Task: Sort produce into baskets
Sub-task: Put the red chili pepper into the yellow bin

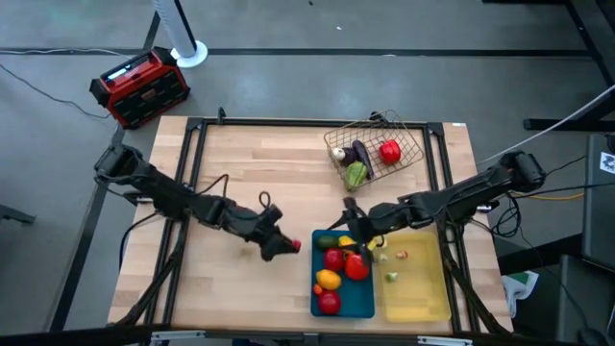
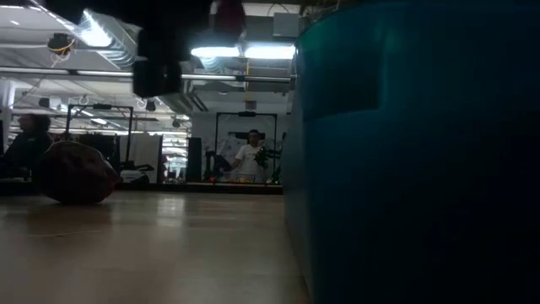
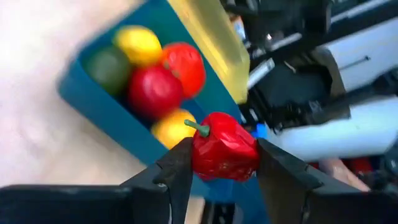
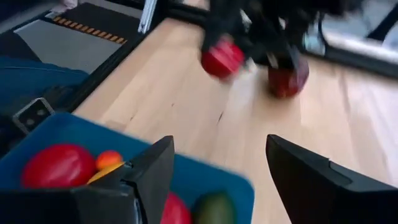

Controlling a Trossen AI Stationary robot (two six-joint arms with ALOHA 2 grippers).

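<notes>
My left gripper [image 1: 286, 245] is shut on a small red bell pepper [image 3: 224, 149] with a green stem, just left of the blue tray [image 1: 369, 306]. The blue tray holds several red, yellow, orange and green pieces [image 1: 330, 279]. My right gripper [image 4: 221, 168] is open and empty above the blue tray's far end [image 1: 357, 234]. The pale yellow tray [image 1: 423, 298] holds a few small pieces. The wire-mesh basket [image 1: 408, 144] holds red, green and purple produce. Another red piece [image 4: 287, 79] lies on the table below my left arm. My left gripper pinches the red pepper's two opposite sides [image 3: 200, 155] between its two fingers, the green stem [image 3: 196, 128] sticking out to one side. The fingers come from the table's left. The pepper is lifted clear of the table, as the low view [image 2: 226, 13] shows.
A red-and-black box [image 1: 139, 86] stands on the floor past the table's far left corner. Bare wood [image 1: 240, 163] lies across the table's left and far-middle parts. People show in the room behind [image 2: 251, 156]. The two grippers are close together at the blue tray's far left corner.
</notes>
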